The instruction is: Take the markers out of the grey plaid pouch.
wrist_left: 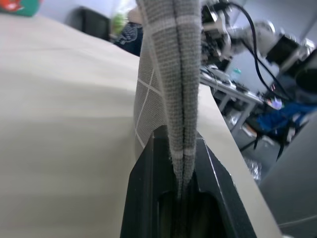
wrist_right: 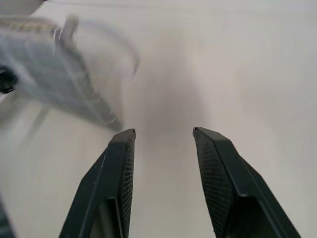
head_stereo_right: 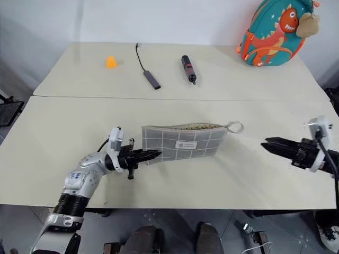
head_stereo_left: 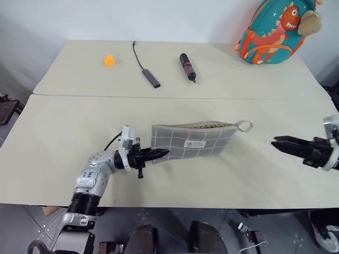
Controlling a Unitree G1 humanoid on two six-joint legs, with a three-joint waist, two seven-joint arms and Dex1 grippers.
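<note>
a: where's the pouch [head_stereo_left: 190, 142] now?

b: on the near table [head_stereo_left: 63, 137], roughly mid-front. its long axis runs side to side across the robot's front, loop [head_stereo_left: 244, 126] toward the robot's right, zip edge up and facing away.

a: who has it?

b: the left gripper [head_stereo_left: 158, 154]. its fingers are pinched together on the pouch's left end; the left wrist view shows the fabric edge sandwiched in the black jaws. that end looks a bit lifted, though i can't say for sure how much.

a: and the right gripper [head_stereo_left: 280, 142]?

b: off to the right, well apart from the loop end, pointing back toward the pouch. its fingers [wrist_right: 119, 163] stand partly apart with nothing between them, only bare table beyond.

a: so the next move?

b: my guess is the right arm works the loop end or the zip opening, since it lies straight along the pouch's axis from there. the left just anchors.

a: markers?

b: none visible in the pouch. a dark pen-like thing [head_stereo_left: 187, 66] lies on the far table.
</note>
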